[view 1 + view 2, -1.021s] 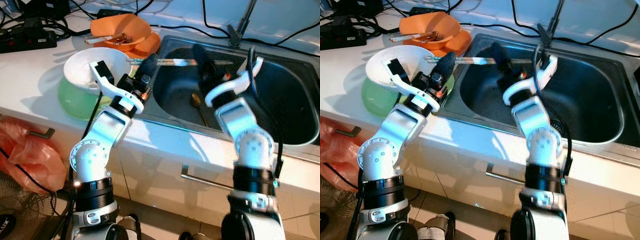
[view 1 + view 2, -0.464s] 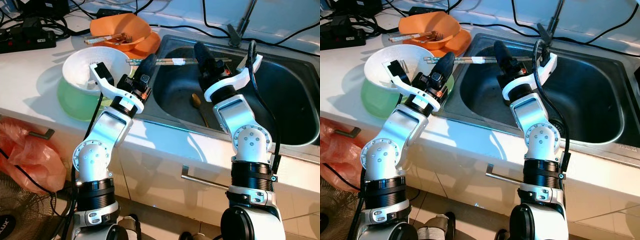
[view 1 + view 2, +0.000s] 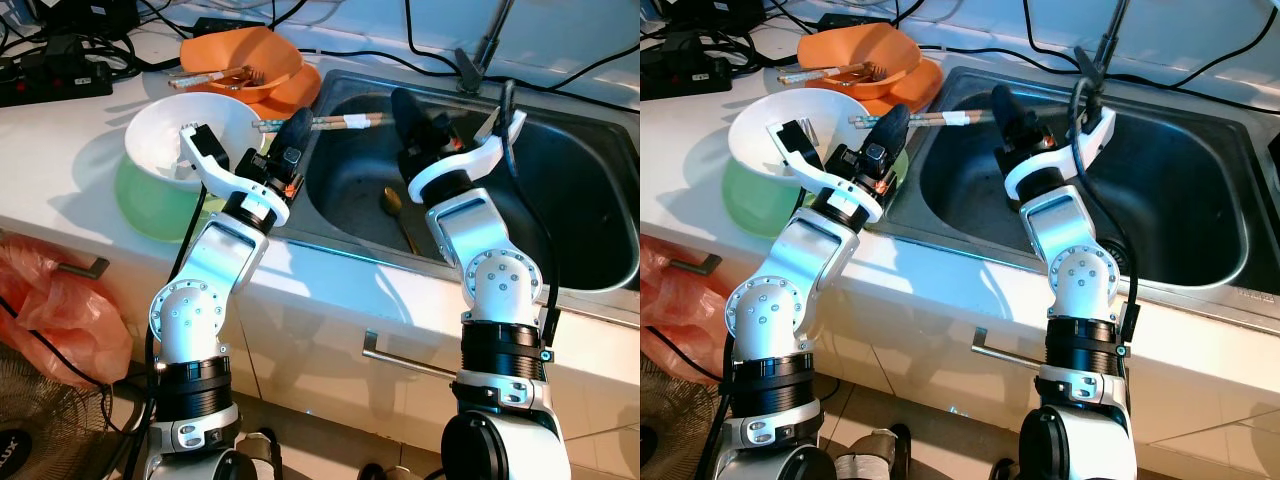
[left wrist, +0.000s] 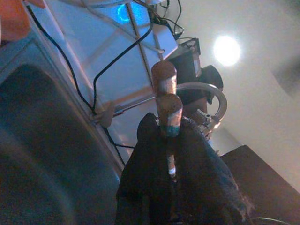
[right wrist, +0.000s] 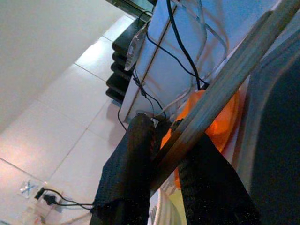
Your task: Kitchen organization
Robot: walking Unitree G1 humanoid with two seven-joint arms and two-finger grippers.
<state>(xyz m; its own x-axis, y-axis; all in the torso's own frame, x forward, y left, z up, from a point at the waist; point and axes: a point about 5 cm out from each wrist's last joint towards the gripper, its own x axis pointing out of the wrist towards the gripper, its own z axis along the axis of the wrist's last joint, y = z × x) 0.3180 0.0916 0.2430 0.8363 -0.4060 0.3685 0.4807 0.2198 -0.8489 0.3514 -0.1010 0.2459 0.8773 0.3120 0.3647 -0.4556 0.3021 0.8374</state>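
A pair of wooden chopsticks (image 3: 335, 122) is held level across the far-left corner of the steel sink (image 3: 560, 190), gripped at one end by the left gripper (image 3: 297, 128) and toward the other end by the right gripper (image 3: 408, 112); in each wrist view the jaws are seen closed on the sticks. On the white counter (image 3: 60, 140) to the left, a white bowl (image 3: 165, 140) is nested in a green bowl (image 3: 150, 200), with an orange bowl (image 3: 240, 55) behind them carrying further utensils. A spoon (image 3: 393, 205) is observed lying on the sink floor between the two arms.
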